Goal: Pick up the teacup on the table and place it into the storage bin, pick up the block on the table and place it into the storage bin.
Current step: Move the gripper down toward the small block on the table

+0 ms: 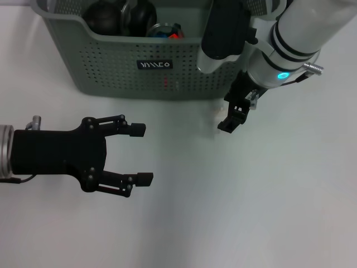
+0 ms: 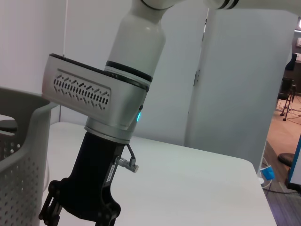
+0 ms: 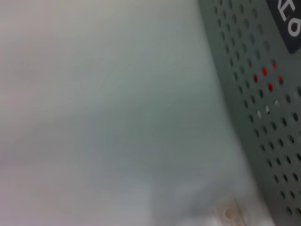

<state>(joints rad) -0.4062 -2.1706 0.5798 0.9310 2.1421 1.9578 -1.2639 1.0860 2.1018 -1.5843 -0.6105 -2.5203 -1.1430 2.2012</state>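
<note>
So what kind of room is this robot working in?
Probably an office or lab test space: a plain white table, white partition panels behind it, and what looks like an office chair base through the gap.

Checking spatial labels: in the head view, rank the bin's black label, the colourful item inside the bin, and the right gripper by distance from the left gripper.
1. Black label on the grey-green perforated plastic storage bin, ahead of the open left gripper.
2. Right gripper, to the right.
3. Colourful item, inside the bin.
</note>
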